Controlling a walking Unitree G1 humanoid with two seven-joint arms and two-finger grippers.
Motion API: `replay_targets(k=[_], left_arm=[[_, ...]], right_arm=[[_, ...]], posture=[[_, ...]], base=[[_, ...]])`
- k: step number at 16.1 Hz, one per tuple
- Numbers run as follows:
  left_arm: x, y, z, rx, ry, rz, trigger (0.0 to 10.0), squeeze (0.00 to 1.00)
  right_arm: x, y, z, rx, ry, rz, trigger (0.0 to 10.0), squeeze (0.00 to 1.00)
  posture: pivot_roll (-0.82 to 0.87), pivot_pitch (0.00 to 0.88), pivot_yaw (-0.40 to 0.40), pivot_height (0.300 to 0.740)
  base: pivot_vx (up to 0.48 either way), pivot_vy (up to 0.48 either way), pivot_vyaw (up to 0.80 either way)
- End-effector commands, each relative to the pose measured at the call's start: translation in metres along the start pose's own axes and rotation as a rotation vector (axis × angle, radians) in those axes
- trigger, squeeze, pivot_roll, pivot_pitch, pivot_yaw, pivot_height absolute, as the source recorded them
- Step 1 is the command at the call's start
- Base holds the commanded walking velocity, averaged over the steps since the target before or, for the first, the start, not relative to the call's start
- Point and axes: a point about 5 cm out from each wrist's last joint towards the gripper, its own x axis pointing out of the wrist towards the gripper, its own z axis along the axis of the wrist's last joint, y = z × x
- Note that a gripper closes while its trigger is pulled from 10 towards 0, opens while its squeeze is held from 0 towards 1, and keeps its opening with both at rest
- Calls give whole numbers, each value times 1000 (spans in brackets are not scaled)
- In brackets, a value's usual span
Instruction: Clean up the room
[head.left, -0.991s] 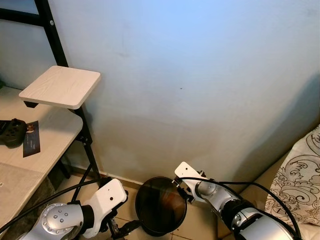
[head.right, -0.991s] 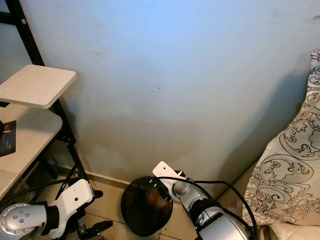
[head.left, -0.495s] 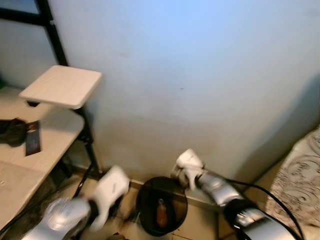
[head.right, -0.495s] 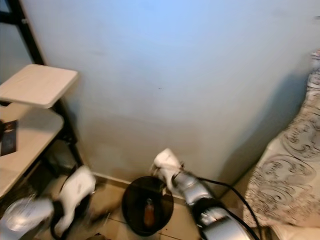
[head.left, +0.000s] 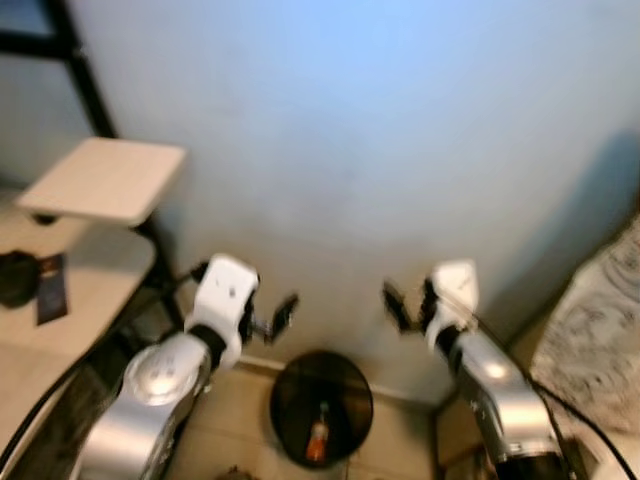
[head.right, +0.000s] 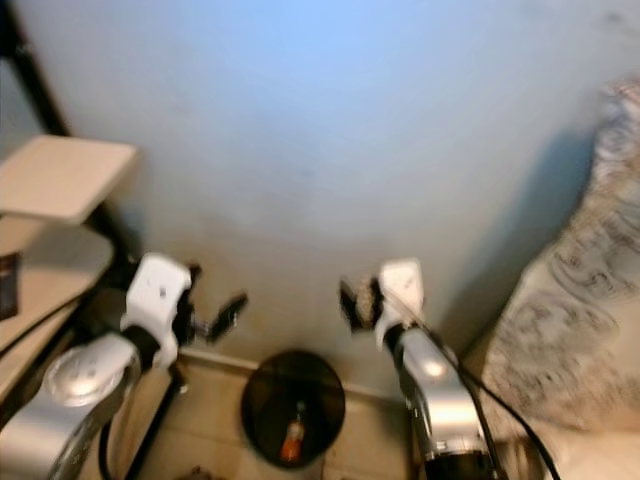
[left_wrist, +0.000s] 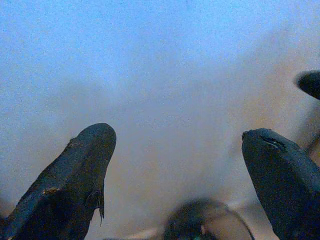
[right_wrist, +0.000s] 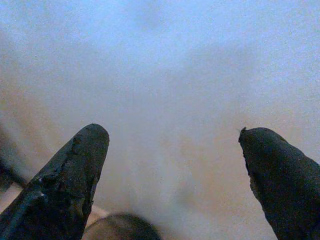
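Item: black bin (head.left: 321, 408), round, standing on the tiled floor (head.left: 235, 420) against the pale wall (head.left: 380, 130), between the two arms and below them. Contents: one small orange-and-red object, probably a bottle (head.left: 318, 438), lying at the bottom; the blur barred a surer name. Left hand (head.left: 272, 318): raised in front of the wall above the bin's left side, fingers apart, nothing between them; its wrist view looked past both open fingers (left_wrist: 75, 170) at wall and the bin's dark rim. Right hand (head.left: 400, 305): raised at like height above the bin's right side, fingers apart and empty, the wrist view facing bare wall with the rim at its edge. Surroundings: to the left a light wooden counter (head.left: 70, 300) on a black frame (head.left: 85, 80), carrying a dark flat card (head.left: 50, 288) and a dark lump too blurred to name, with a small wooden shelf (head.left: 100, 180) above it; to the right a patterned bedcover (head.left: 600, 320). Step, as judged: one piece of rubbish lay binned and both hands stood free, so the disposal looked complete. Next move, as judged: turning from the bin to find another stray thing, perhaps on the counter, which called for a steadier view before any reach.
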Motion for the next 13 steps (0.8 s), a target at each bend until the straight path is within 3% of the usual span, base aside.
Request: replay_targets(k=[1, 4, 8, 11, 13], left_arm=[[1, 6, 3, 8, -13, 66, 10000, 318], [-2, 17, 4, -10, -10, 135, 10000, 314], [-18, 38, 0, -55, -20, 273, 10000, 322], [-21, 32, -2, -65, -16, 281, 10000, 322], [-15, 29, -3, -69, -2, 263, 10000, 318]], right_arm=[[-7, -8, -1, 22, 12, -50, 10000, 0], [-20, -5, 9, 56, 11, -80, 10000, 0], [-36, 0, 17, 102, -2, -126, 10000, 0], [-47, -9, 20, 115, 6, -154, 10000, 0], [-52, -17, 19, 121, -1, -167, 10000, 0]], posture=[[58, 0, -17, 740], [58, 0, -1, 740], [63, 0, 5, 740], [74, 0, -13, 740], [75, 0, -15, 740]], base=[[0, 0, -781], [0, 0, -781], [0, 0, -781], [0, 0, -785], [0, 0, -788]])
